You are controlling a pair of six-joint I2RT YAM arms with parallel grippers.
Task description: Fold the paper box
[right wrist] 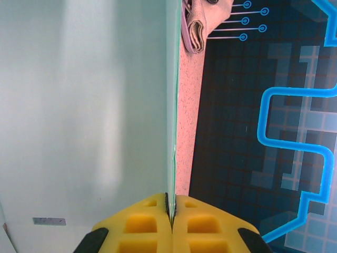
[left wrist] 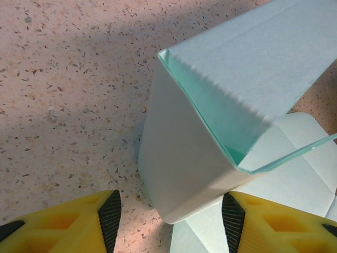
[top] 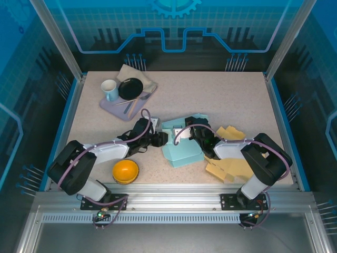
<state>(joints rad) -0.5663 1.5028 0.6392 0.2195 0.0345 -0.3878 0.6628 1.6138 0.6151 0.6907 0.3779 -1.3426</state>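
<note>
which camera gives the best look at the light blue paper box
Top external: nearly the whole paper box shows, its flaps spread out between the two arms. Left wrist shows one raised corner of it up close. Right wrist shows one flat panel, its edge pinched in the right gripper.

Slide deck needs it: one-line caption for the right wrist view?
Right hand pinched shut on the thin edge of a pale teal paper box panel.
</note>
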